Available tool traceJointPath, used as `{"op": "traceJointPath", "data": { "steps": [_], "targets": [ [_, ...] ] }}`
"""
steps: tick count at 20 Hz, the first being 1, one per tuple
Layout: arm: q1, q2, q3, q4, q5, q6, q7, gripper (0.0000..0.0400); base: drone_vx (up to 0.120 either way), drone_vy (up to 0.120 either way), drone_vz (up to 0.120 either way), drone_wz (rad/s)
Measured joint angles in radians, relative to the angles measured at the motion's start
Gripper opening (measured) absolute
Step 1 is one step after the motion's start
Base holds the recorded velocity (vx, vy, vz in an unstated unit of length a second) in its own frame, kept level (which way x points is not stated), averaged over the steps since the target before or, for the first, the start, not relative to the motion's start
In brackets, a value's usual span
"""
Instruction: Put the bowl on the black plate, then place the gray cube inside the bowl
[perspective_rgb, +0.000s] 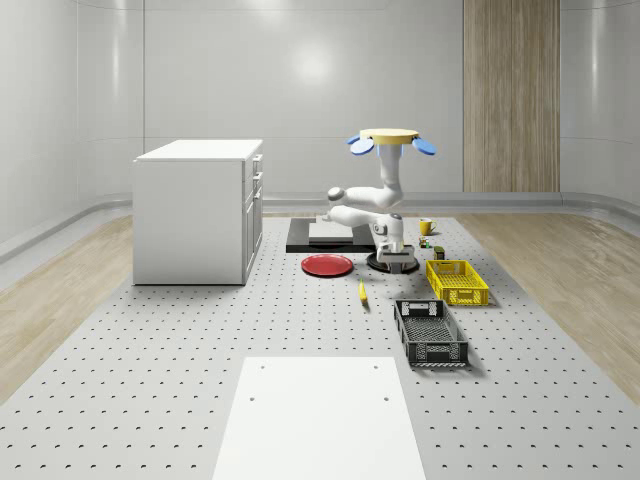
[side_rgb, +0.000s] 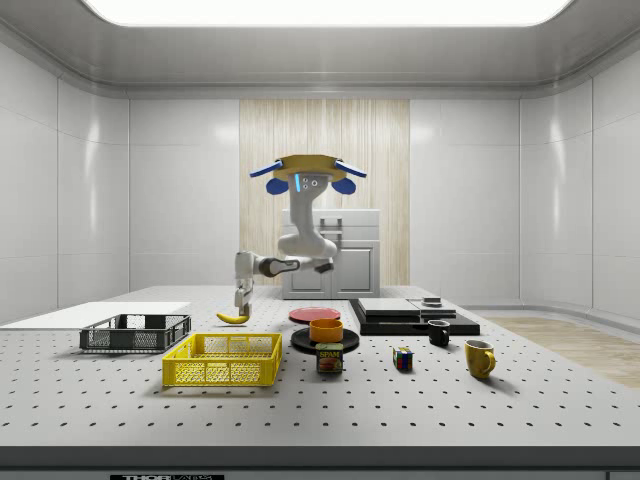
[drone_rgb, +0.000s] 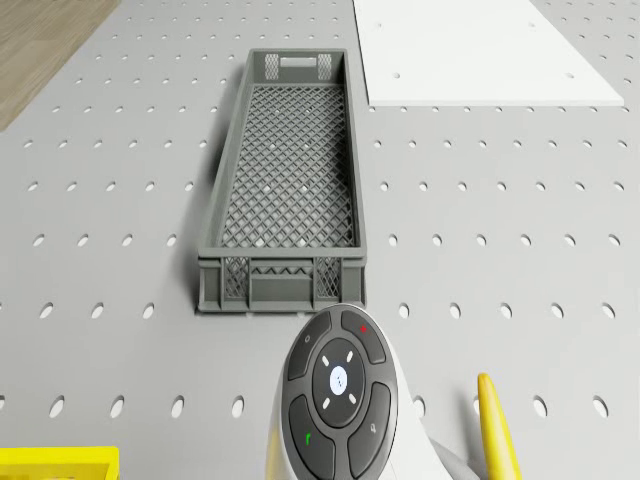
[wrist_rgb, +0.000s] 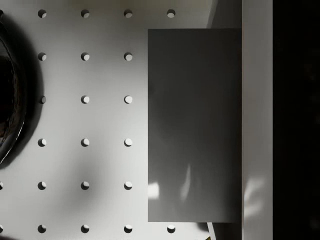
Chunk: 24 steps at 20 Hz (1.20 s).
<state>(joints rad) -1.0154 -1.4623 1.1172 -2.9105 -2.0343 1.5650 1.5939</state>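
Drone (side_rgb: 308, 170) hovering above perforated table (perspective_rgb: 150, 350), orange bowl (side_rgb: 326, 329) on black plate (side_rgb: 325, 343) in side view, gripper (side_rgb: 242, 302) apparently beside it, jaw state indeterminable.

The room is bright and evenly lit. In the side view a long ceiling light panel (side_rgb: 320, 10) glows overhead, washed out to plain white. The glossy back wall (perspective_rgb: 310, 70) carries a soft round highlight. Shadows on the tabletop (perspective_rgb: 150, 350) are faint and short, pooling close under the gray crate (drone_rgb: 285, 180). The wrist view is dimmer, with a dark soft-edged shadow beside the black plate (wrist_rgb: 7, 100) and pale reflections on the gray slab (wrist_rgb: 192, 125).
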Motion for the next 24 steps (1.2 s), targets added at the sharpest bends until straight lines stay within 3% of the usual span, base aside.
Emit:
{"op": "traceJointPath", "data": {
  "steps": [4,9,17,24],
  "targets": [
    [0.001,0.0,0.005,-0.002,0.005,-0.002,0.0,0.025,-0.12,0.12,0.09,0.0],
    [0.001,-0.001,0.007,-0.002,0.007,-0.002,0.001,0.025,-0.12,0.008,0.0,0.0],
    [0.0,-0.002,0.009,-0.003,0.009,-0.001,0.001,0.025,-0.12,-0.12,0.045,0.0],
    [-0.001,-0.003,0.009,-0.003,0.009,0.0,0.002,0.025,-0.114,0.006,0.0,0.0]
  ]
}}
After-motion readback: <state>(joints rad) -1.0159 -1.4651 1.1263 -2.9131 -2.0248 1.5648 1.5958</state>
